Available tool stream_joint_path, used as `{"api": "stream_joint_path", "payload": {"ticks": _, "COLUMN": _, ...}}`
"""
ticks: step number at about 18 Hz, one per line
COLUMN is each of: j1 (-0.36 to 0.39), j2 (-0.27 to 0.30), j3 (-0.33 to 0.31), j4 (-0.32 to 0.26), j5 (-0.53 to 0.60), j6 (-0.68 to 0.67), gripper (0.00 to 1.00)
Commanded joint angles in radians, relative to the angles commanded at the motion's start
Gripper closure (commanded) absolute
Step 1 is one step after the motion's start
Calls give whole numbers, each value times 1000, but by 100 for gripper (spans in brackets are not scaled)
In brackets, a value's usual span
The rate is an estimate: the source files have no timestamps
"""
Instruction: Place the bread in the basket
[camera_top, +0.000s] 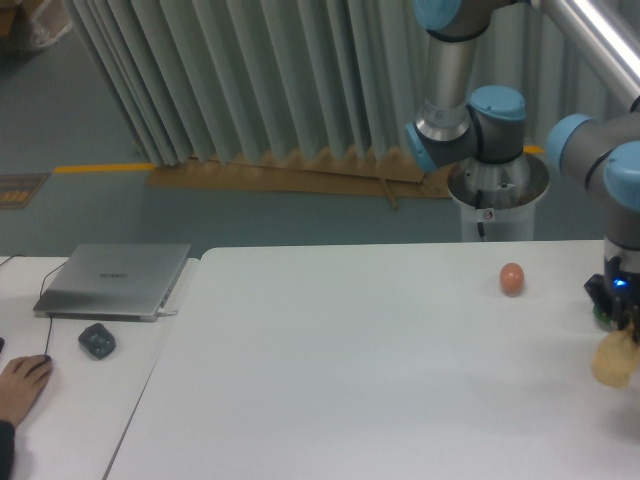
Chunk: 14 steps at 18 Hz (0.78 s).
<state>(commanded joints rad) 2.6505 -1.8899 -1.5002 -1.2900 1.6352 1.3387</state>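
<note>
The bread (614, 362), a pale tan oblong bun, hangs above the white table (350, 380) at the far right edge of the view. My gripper (619, 333) is shut on its top end, with the bun dangling below the fingers. The arm's wrist rises straight above it and is partly cut off by the frame. The basket is out of view.
A small orange-brown egg-like ball (512, 278) lies on the table to the left of the gripper. A bit of green (601, 317) shows beside the wrist. On the left desk are a closed laptop (115, 280), a dark mouse (97, 341) and a person's hand (20, 385).
</note>
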Motion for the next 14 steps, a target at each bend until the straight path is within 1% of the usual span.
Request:
{"api": "stream_joint_path", "payload": {"ticks": 2, "j1": 34, "j2": 25, "j3": 0, "j4": -26, "j5": -2, "j6": 123, "gripper": 72}}
{"api": "stream_joint_path", "payload": {"ticks": 5, "j1": 116, "j2": 34, "j3": -2, "j4": -41, "j5": -3, "j6": 343, "gripper": 72}}
{"api": "stream_joint_path", "payload": {"ticks": 6, "j1": 140, "j2": 35, "j3": -2, "j4": -48, "j5": -5, "j6": 384, "gripper": 72}}
{"api": "stream_joint_path", "payload": {"ticks": 8, "j1": 160, "j2": 35, "j3": -2, "j4": -48, "j5": -2, "j6": 448, "gripper": 70}}
{"api": "stream_joint_path", "payload": {"ticks": 12, "j1": 204, "j2": 35, "j3": -2, "j4": -48, "j5": -2, "j6": 578, "gripper": 70}}
{"api": "stream_joint_path", "payload": {"ticks": 14, "j1": 244, "j2": 35, "j3": -2, "j4": -48, "j5": -3, "j6": 689, "gripper": 70}}
